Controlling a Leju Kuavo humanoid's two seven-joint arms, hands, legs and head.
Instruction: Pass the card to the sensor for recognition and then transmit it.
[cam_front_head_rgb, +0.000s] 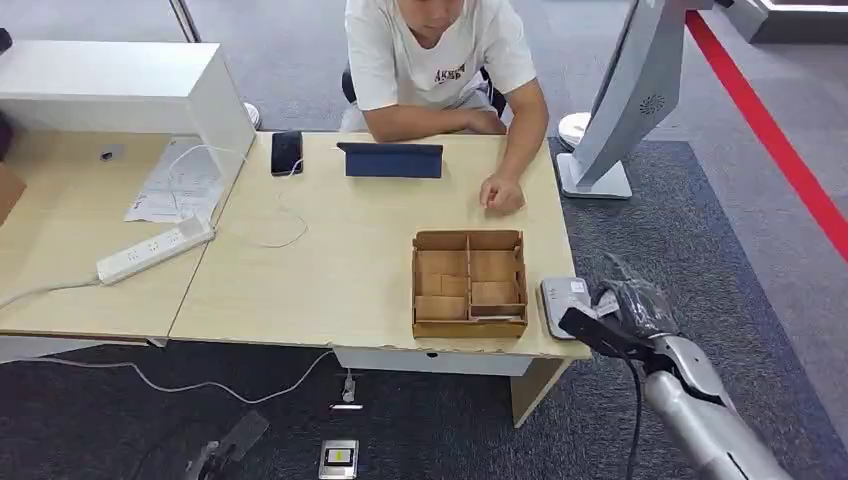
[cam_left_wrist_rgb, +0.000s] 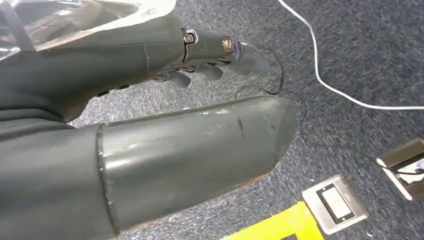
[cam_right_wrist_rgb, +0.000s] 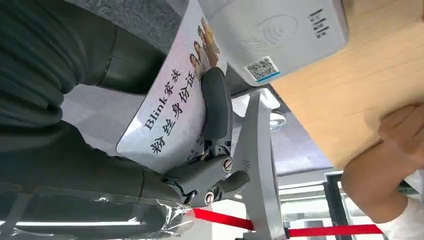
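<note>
My right hand (cam_front_head_rgb: 625, 305) hovers at the desk's right front corner, holding a white printed card (cam_right_wrist_rgb: 172, 107) pinched between thumb and a dark finger (cam_right_wrist_rgb: 216, 102). The card's edge lies right beside the grey card reader (cam_front_head_rgb: 563, 303), whose face with a contactless symbol and QR sticker shows at the top of the right wrist view as the card reader (cam_right_wrist_rgb: 280, 30). In the head view the card shows as a small white patch (cam_front_head_rgb: 603, 301) at my fingers. My left hand (cam_left_wrist_rgb: 210, 55) hangs low over the carpet with its fingers loosely curled and nothing in it.
A brown divided cardboard box (cam_front_head_rgb: 469, 283) sits just left of the reader. A person sits behind the desk, one hand (cam_front_head_rgb: 501, 194) resting on it, near a blue tablet (cam_front_head_rgb: 391, 159). A white kiosk stand (cam_front_head_rgb: 620, 100) rises to the right. Cables and a floor socket (cam_front_head_rgb: 339, 459) lie below.
</note>
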